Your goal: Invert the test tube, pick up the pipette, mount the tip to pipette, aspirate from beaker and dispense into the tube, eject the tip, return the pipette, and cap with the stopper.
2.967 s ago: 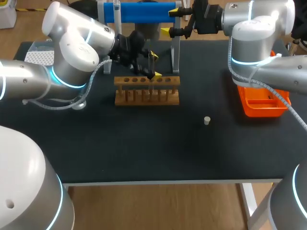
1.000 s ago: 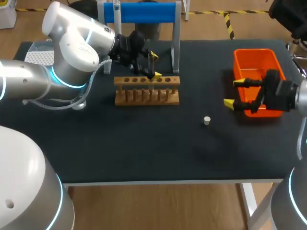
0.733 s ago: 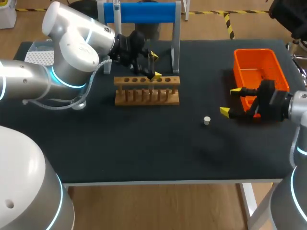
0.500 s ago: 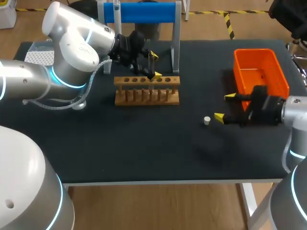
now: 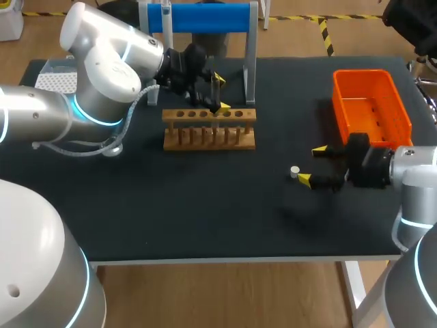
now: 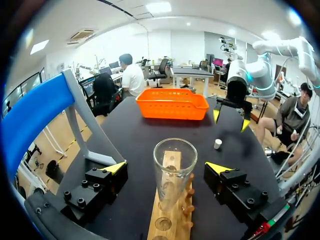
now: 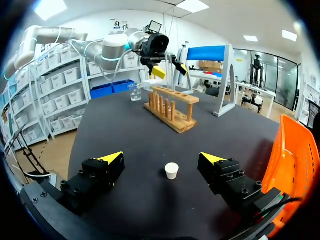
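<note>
The stopper (image 7: pixel 171 170) is sitting upright on the black table (image 7: pixel 125 125) just ahead of the right gripper (image 7: pixel 161 158), centered between its fingers, which are spread wide and not touching it. Farther back, the left wrist view is showing what the head view is barely catching. The test tube (image 6: pixel 174 170) is standing in the wooden rack (image 6: pixel 167 220) between the left gripper (image 6: pixel 165 167) fingers, spread apart and clear of the glass.

Black surface (image 5: pixel 205 205) bearing a wooden rack (image 5: pixel 209 137), a blue-barred stand (image 5: pixel 205 17) just behind it, and an orange bin (image 5: pixel 372 113) well apart.
</note>
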